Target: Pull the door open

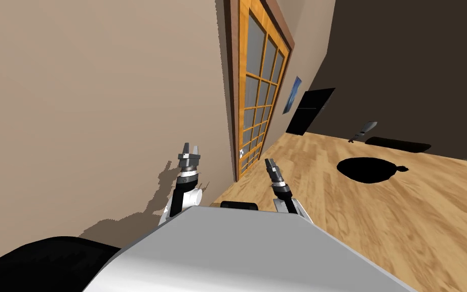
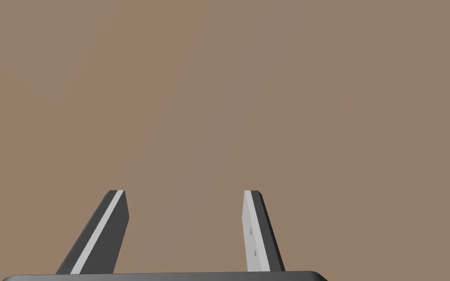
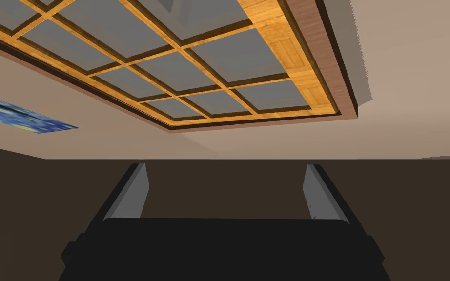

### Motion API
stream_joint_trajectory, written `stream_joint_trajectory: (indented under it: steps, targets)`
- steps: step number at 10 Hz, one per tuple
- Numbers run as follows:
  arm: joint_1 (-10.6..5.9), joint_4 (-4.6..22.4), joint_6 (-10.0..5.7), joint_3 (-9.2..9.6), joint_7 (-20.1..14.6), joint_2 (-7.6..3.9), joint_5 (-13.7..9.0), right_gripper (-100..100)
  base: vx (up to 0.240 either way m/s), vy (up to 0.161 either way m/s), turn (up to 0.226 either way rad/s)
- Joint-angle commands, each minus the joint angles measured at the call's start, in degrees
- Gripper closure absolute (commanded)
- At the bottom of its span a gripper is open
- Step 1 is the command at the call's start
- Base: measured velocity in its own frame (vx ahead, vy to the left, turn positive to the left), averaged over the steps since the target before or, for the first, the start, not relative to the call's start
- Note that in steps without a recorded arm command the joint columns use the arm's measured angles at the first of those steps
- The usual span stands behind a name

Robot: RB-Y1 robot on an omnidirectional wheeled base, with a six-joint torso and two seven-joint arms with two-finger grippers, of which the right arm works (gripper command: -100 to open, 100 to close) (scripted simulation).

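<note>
Door [image 1: 258, 96], orange-framed with a grid of grey panes, stands shut in the beige wall [image 1: 101, 101], ahead of me and a little to my right. Its long axis runs upright; the slant it shows in the head view is the camera's. A small pale handle [image 1: 241, 152] sits low on the edge of the door nearest me, just above the wooden floor [image 1: 379, 213].

My left pincer [image 1: 189, 148] is raised in front of the bare wall, to the left of the door frame. Its wrist view shows the fingers spread with nothing between them [image 2: 185, 194] and plain beige wall beyond.

My right pincer [image 1: 269, 163] is also spread and empty [image 3: 225, 168]. It points up along the door's panes [image 3: 194, 63], with a blue picture [image 3: 19, 114] on the wall past the far side of the frame.

In the head view the handle lies between my two pincers, beyond both tips and apart from each. The right pincer looks the nearer, and it already faces the door, so I judge it the better arm for the grasp. It would have to travel forward and towards my left to bring the handle between its fingers. The pull itself has not begun.
</note>
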Motion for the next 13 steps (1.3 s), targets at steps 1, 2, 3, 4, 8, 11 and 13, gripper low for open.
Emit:
stream_joint_trajectory:
  steps: [1,2,3,4,8,11,13]
  targets:
    - [-0.79,2.86,-0.9,0.1,1.58,-0.41,0.94,-100,0.068,0.006,0.049]
    - [-0.79,3.04,-0.9,0.1,1.58,-0.41,0.94,-100,0.043,-0.003,0.038]
    - [-1.49,5.26,-1.61,0.18,2.89,-0.75,1.73,-100,0.049,0.0,0.082]
    - [-2.19,6.82,-2.31,0.26,4.19,-1.09,2.52,-100,0.072,-0.006,0.116]
    - [-3.6,12.42,-3.73,0.42,6.8,-1.76,4.11,-100,0.065,-0.01,0.066]
    - [-5.68,18.42,-5.84,0.66,10.68,-2.76,6.46,-100,0.073,-0.007,0.098]
    - [-6.36,21.39,-6.53,0.74,11.95,-3.08,7.23,-100,0.067,-0.004,0.05]
